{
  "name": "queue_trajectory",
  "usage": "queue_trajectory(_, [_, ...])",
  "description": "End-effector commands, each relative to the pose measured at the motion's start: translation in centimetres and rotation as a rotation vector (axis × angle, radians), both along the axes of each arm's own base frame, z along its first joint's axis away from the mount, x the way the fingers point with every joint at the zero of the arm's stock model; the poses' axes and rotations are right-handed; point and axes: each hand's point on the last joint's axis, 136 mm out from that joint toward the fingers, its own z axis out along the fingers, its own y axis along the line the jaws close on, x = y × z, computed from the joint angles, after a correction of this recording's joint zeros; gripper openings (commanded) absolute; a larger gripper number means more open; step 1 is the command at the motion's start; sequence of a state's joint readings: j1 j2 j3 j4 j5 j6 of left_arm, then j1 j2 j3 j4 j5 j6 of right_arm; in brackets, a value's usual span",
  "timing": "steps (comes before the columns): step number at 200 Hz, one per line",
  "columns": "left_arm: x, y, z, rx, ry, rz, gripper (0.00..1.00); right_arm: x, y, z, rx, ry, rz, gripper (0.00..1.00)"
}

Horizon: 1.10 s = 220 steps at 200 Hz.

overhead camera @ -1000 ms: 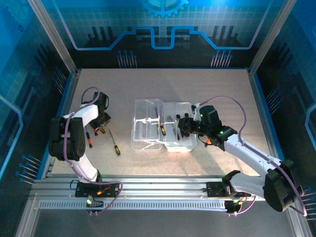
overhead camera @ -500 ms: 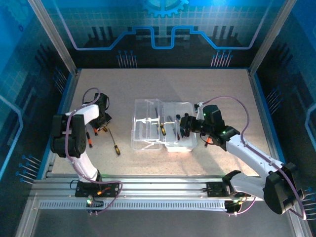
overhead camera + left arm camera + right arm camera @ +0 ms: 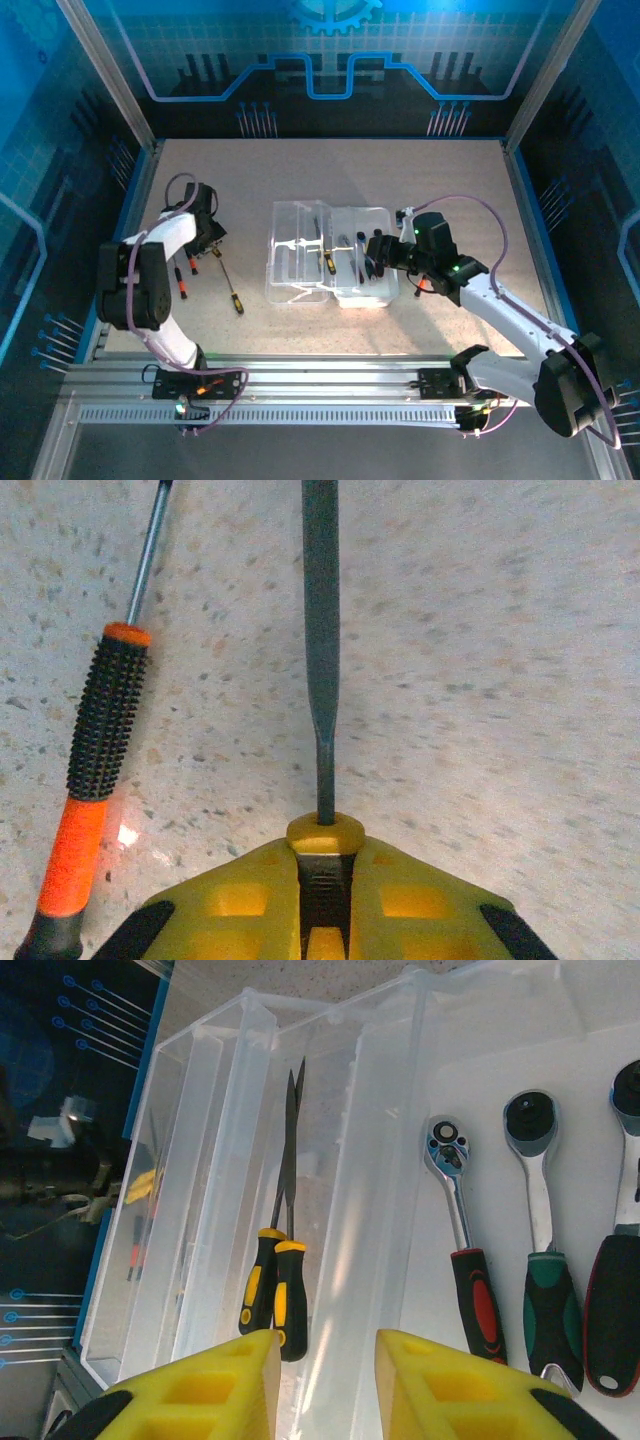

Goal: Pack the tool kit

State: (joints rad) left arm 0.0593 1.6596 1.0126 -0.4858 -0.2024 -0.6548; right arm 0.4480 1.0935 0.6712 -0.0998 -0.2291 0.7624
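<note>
The left gripper point(image 3: 325, 865) is closing on a screwdriver point(image 3: 321, 660). Its yellow fingers point(image 3: 420, 900) pinch the handle just behind the yellow collar, and the dark shaft runs straight out ahead of them, low over the table point(image 3: 500, 680). Whether the tip touches the table I cannot tell. Just left of that shaft an orange screwdriver point(image 3: 98, 750) lies flat on the table, clear of the fingers, with its black knurled grip beside the held shaft and its thin blade pointing ahead. From above, this gripper sits well to the left of the case point(image 3: 300, 262). A loose screwdriver point(image 3: 236, 300) lies on the table between the two, a little nearer the arm bases

The right gripper point(image 3: 328, 1345) is partly open, its fingers apart with nothing between them, and it hangs over the case. Straight ahead of the gap, down in a narrow clear compartment, a black-yellow tool point(image 3: 285, 1290) lies lengthwise with its handle toward the fingers and its point away. To the right of the fingers, in the paler half of the case, three ratchets point(image 3: 462, 1230) lie side by side with their heads away. The red-handled one is nearest, the green one is next, and the third is cut off at the edge
</note>
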Motion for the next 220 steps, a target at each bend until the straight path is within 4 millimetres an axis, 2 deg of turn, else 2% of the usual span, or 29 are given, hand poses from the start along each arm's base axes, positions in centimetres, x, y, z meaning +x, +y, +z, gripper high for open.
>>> queue_trajectory(1, [1.3,-2.0,4.4,-0.032,-0.123,-0.096,0.14,0.2,-0.3,2.2,0.018,-0.028,-0.007,0.31])
queue_trajectory(21, [1.0,-4.1,7.6,-0.029,-0.182,-0.186,0.13,0.1,-0.3,2.6,0.015,-0.03,-0.003,0.31])
queue_trajectory(40, [-0.1,-7.5,10.4,-0.033,-0.236,-0.31,0.13,-0.1,0.3,3.3,0.031,-0.038,0.024,0.32])
queue_trajectory(61, [-1.9,-13.6,12.7,-0.139,-0.316,-0.475,0.13,0.0,0.9,4.3,0.049,-0.054,0.043,0.33])
queue_trajectory(76, [-3.7,-17.9,13.7,-0.213,-0.341,-0.582,0.13,0.3,1.6,5.1,0.071,-0.066,0.056,0.34])
queue_trajectory(89, [-5.1,-20.8,14.7,-0.246,-0.364,-0.658,0.12,0.5,2.6,6.0,0.095,-0.078,0.077,0.35])
queue_trajectory(117, [-7.9,-25.6,15.8,-0.296,-0.379,-0.789,0.12,0.4,5.8,7.5,0.127,-0.102,0.146,0.37])
queue_trajectory(125, [-8.6,-27.1,15.8,-0.319,-0.378,-0.821,0.12,0.2,6.7,7.0,0.126,-0.091,0.159,0.37])
queue_trajectory(128, [-8.9,-27.7,15.8,-0.33,-0.378,-0.838,0.12,0.4,7.2,8.0,0.137,-0.11,0.167,0.37])
queue_trajectory(135, [-9.5,-29.0,16.0,-0.349,-0.382,-0.879,0.12,0.4,8.1,8.3,0.143,-0.115,0.181,0.38])
queue_trajectory(173, [-11.4,-33.2,16.0,-0.389,-0.388,-1.013,0.12,1.5,10.5,7.3,0.165,-0.076,0.177,0.38])
queue_trajectory(196, [-11.6,-33.7,15.8,-0.382,-0.369,-1.033,0.12,2.1,10.5,6.6,0.168,-0.044,0.139,0.38])
queue_trajectory(220, [-11.7,-33.7,15.8,-0.382,-0.366,-1.03,0.11,2.6,9.5,5.8,0.135,-0.023,0.077,0.37])
